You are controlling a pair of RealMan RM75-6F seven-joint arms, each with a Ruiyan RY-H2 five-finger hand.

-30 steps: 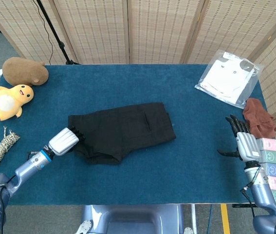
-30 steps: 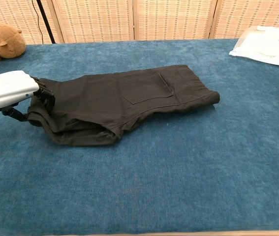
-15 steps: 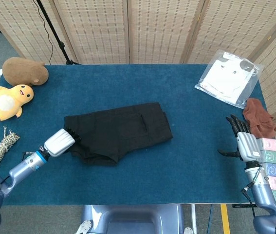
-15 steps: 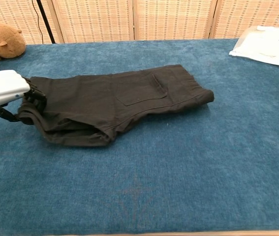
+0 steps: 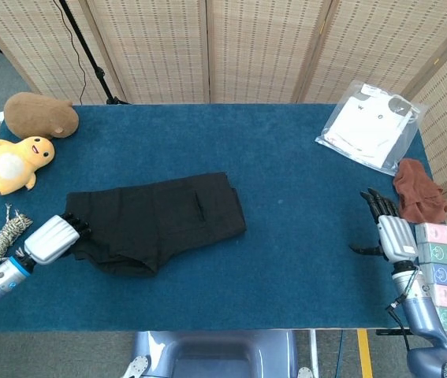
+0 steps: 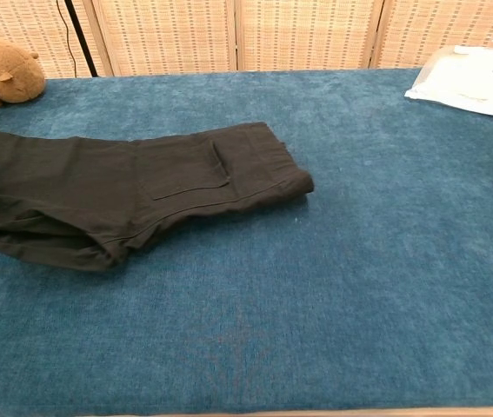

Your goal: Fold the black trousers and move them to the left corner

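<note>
The left hand grips the folded black cotton trousers by their left end, apparently for dragging toward the yellow plush duck; the right hand idles, fingers spread wide.

- I get bright, even light in both views, soft and diffuse, with no hard shadows on the tabletop.
- The black trousers read very dark; I see only faint folds and a thin shadow under their near edge.
- The plastic bag, far right of the trousers, shows mild glare.
- Both views are sharp; the head view bends slightly at its edges.
</note>
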